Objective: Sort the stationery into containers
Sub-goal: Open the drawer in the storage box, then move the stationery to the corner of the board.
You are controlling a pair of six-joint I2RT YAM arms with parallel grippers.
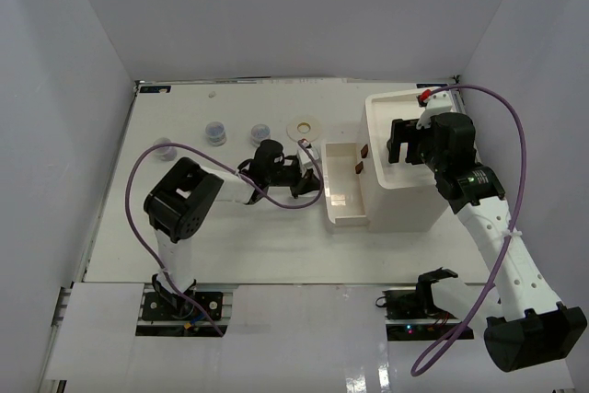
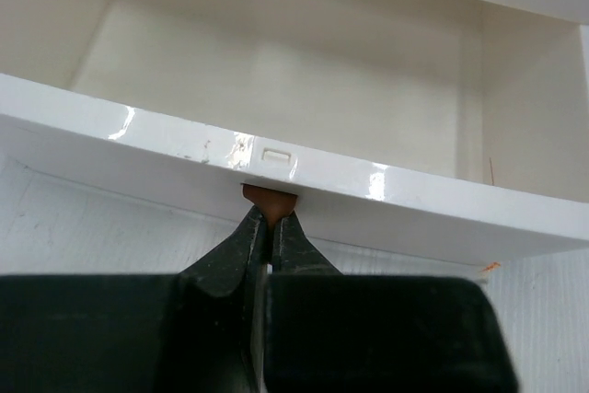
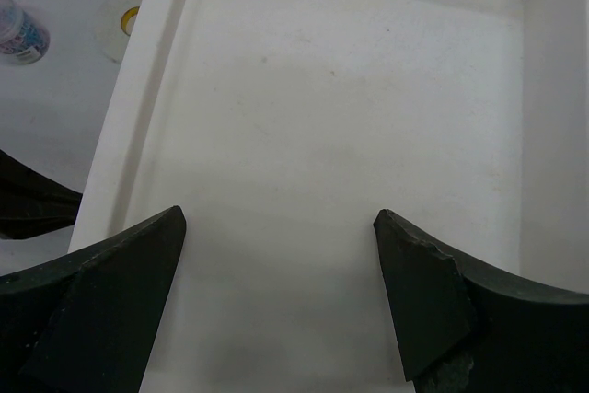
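The white organiser (image 1: 405,200) stands at the right, with one drawer (image 1: 345,192) pulled out to the left; the drawer looks empty. My left gripper (image 1: 311,178) is shut on that drawer's small brown handle (image 2: 269,200), below the drawer front (image 2: 166,140). My right gripper (image 1: 405,143) is open and empty above the organiser's shallow tray top (image 3: 322,117). Three clear jars (image 1: 216,132) stand on the table at the left. The cream tape ring (image 1: 303,125) lies beyond the left gripper. No pens are in view.
Two more brown handles (image 1: 361,160) show on the organiser's left face. White walls enclose the table on three sides. A purple cable (image 1: 147,167) loops over the left arm. In the right wrist view a jar (image 3: 18,29) and the tape ring (image 3: 120,25) show left of the organiser.
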